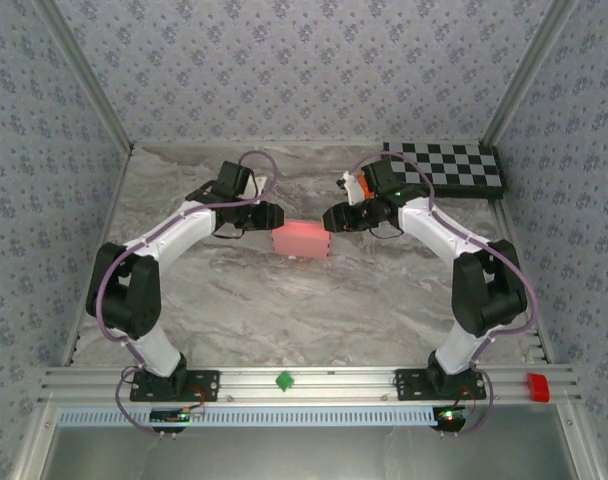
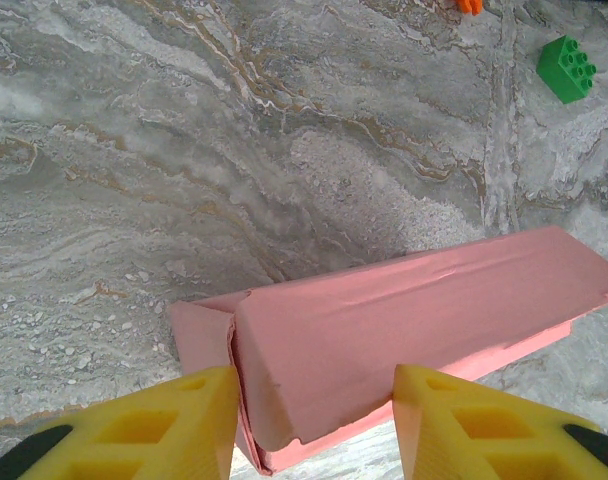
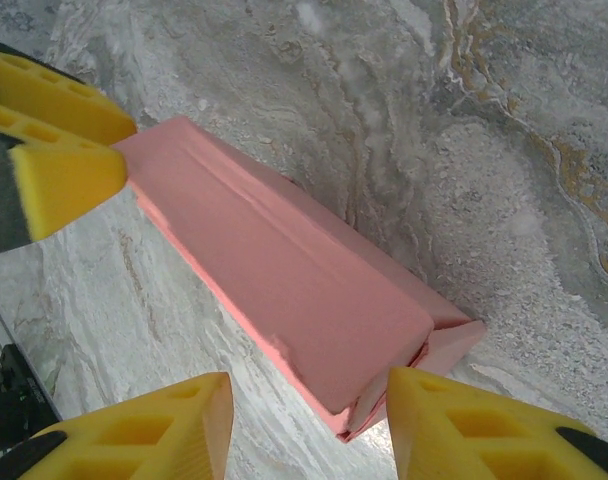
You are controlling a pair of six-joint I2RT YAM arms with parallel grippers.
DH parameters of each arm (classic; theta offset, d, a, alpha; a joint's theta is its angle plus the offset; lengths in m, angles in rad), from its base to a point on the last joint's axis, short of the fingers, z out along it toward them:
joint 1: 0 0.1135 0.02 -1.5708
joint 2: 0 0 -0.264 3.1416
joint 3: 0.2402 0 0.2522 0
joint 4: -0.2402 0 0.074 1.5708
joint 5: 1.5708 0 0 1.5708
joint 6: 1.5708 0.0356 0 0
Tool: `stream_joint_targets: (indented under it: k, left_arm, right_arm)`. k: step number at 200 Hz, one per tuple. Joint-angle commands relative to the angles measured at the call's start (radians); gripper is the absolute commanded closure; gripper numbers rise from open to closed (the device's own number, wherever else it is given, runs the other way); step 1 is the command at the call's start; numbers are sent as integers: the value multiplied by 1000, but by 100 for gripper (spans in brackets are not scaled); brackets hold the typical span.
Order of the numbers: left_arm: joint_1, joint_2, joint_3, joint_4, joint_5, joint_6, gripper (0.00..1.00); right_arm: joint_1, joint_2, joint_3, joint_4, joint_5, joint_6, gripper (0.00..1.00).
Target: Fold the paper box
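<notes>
Mostly done, judging by box [image 1: 302, 240], lying closed between left gripper [image 2: 314, 400] and right gripper [image 3: 309, 392]. Leaves end flaps [image 2: 199, 335] to tuck flat. Finds both parted, straddling opposite ends, seemingly clasping nothing.

The left arm [image 1: 169, 240] and the right arm [image 1: 439, 232] are built alike: smooth white tubular links between bulky, rounded black joint housings. Each rises from a flat black base plate [image 1: 174, 385], and a thin purple cable [image 1: 106, 290] loops along the outside from base to wrist. The left gripper [image 1: 271, 215] and the right gripper [image 1: 332, 218] are black, and their fingers [image 2: 134, 435] are blocky yellow wedges with open triangular cells moulded in and black backing at the outer ends. Below each base sits a small dark control board [image 1: 174, 415] with tiny green and red lights.
</notes>
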Motion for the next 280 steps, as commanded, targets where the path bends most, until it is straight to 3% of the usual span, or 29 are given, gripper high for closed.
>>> stream_joint_targets:
  k: [1,172,280]
  left_arm:
    - [-6,6,-12,-15,-4,-2,56]
    - [-7,-6,-96,14,-5,-19,56]
    - [-9,-23,-114,26,-4,-34,55]
  right_arm:
    - [-12,29,29,-16,8,38,55]
    - [-15,48,-104,12,-3,58,55]
    - [-16,86,-30,-73,99,12,56]
